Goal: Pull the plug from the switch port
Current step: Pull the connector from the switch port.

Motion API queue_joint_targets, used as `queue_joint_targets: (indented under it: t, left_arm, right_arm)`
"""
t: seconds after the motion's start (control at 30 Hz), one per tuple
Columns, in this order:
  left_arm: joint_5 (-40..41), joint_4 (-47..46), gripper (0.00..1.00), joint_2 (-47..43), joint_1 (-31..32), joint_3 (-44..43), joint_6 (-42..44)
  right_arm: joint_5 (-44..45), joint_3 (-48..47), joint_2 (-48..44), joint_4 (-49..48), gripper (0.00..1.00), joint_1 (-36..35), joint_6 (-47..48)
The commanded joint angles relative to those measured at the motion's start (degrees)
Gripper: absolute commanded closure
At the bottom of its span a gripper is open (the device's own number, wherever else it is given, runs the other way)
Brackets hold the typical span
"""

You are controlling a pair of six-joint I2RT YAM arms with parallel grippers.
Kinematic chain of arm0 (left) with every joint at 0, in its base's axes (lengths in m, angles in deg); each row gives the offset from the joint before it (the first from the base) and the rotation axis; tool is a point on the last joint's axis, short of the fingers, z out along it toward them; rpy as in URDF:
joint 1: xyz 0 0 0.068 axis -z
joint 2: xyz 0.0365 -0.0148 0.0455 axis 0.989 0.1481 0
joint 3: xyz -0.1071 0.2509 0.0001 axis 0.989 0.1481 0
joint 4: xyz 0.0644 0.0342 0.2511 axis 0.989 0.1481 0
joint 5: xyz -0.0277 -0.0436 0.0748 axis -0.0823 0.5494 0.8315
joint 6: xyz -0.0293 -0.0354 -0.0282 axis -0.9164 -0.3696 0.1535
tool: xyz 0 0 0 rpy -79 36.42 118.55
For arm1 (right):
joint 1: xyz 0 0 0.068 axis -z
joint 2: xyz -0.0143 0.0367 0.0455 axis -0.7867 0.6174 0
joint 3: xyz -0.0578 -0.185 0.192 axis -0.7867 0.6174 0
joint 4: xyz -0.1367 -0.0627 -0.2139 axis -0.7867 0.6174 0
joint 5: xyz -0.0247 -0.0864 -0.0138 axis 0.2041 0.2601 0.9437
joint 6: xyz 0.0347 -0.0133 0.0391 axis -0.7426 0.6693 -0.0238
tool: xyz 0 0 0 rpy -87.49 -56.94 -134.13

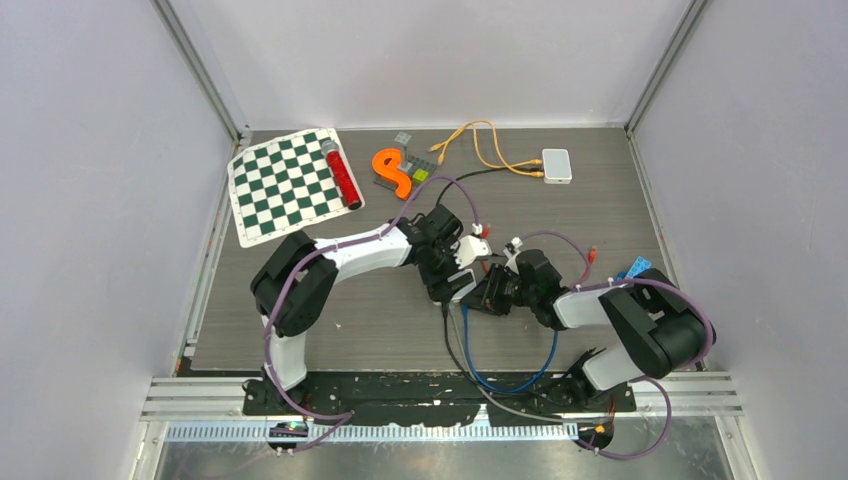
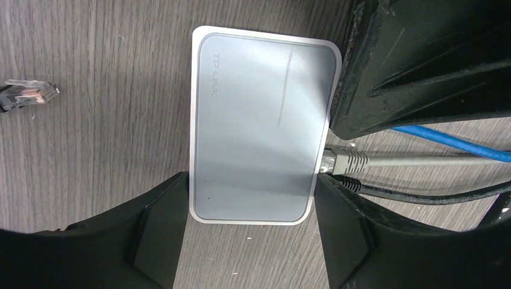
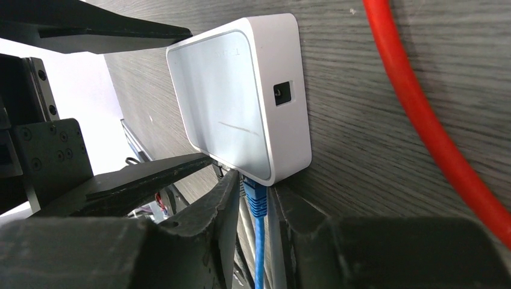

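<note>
A white TP-LINK switch (image 2: 259, 126) lies flat on the table; it also shows in the right wrist view (image 3: 241, 102). My left gripper (image 2: 252, 189) is shut on the switch, one finger against each long side at its near end. A blue plug (image 3: 254, 195) sits in a port on the switch's edge, next to a grey plug (image 2: 343, 161) and a black cable (image 2: 422, 195). My right gripper (image 3: 259, 201) is shut on the blue plug, its fingers (image 3: 226, 198) flanking it right at the port. In the top view both grippers (image 1: 452, 285) (image 1: 487, 295) meet mid-table and partly hide the switch.
A loose clear plug (image 2: 30, 93) lies left of the switch. A red cable (image 3: 422, 120) runs beside it. At the back stand a second white switch (image 1: 556, 165) with orange cables (image 1: 480, 140), an orange S-shape (image 1: 392, 172), a checkered mat (image 1: 290, 185) and a red cylinder (image 1: 342, 175).
</note>
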Motion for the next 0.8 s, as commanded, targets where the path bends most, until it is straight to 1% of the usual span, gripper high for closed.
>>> queue_joint_targets:
  t: [0.0,0.03,0.07,0.1,0.13,0.17,0.2,0.4,0.47,0.5,0.53,0.57,0.63,0.77]
  left_arm:
    - [-0.5,0.0,0.40,1.6,0.1,1.2,0.8]
    - [-0.5,0.1,0.40,1.6,0.1,1.1,0.7]
    - [-0.7,0.2,0.40,1.6,0.1,1.2,0.6]
    - [-0.8,0.1,0.41,1.5,0.1,1.3,0.7]
    - [-0.8,0.0,0.41,1.4,0.1,1.3,0.7]
    - [-0.7,0.0,0.40,1.4,0.1,1.4,0.7]
    - [-0.7,0.0,0.41,1.4,0.1,1.4,0.7]
    - [-0.6,0.0,0.41,1.6,0.1,1.2,0.6]
    - [-0.7,0.0,0.41,1.6,0.1,1.4,0.6]
    - [-0.8,0.0,0.41,1.6,0.1,1.4,0.5]
    - [-0.9,0.0,0.41,1.6,0.1,1.5,0.5]
    - [-1.0,-0.1,0.41,1.6,0.1,1.5,0.5]
    - [-1.2,-0.1,0.42,1.6,0.1,1.5,0.4]
    - [-1.5,-0.1,0.42,1.7,0.1,1.5,0.3]
  right_arm:
    - [2.7,-0.3,2.5,-1.5,0.73,-0.1,-0.9]
    - [2.7,-0.3,2.5,-1.5,0.75,-0.2,-0.8]
    - [2.9,-0.3,2.5,-1.5,0.81,-0.1,-0.7]
    - [3.0,-0.2,2.5,-1.2,0.84,-0.1,-0.6]
    - [3.0,-0.2,2.3,-1.1,0.91,-0.1,-0.3]
    - [2.9,-0.2,2.2,-0.6,0.93,-0.1,-0.1]
    - [3.0,-0.1,2.0,-0.2,0.94,-0.1,0.3]
    - [2.2,-0.6,0.1,3.9,0.95,-0.1,4.3]
    - [2.3,-0.7,-0.4,5.5,0.86,-0.1,4.6]
    - [2.7,-0.6,-0.6,5.6,0.77,-0.1,4.2]
    - [3.0,-0.5,-0.8,5.5,0.74,-0.2,3.9]
    - [3.6,-0.4,-0.8,5.1,0.68,-0.1,3.1]
    - [4.6,-0.1,-0.6,4.3,0.62,-0.1,2.2]
    - [5.3,-0.5,1.4,2.8,0.61,-0.1,1.5]
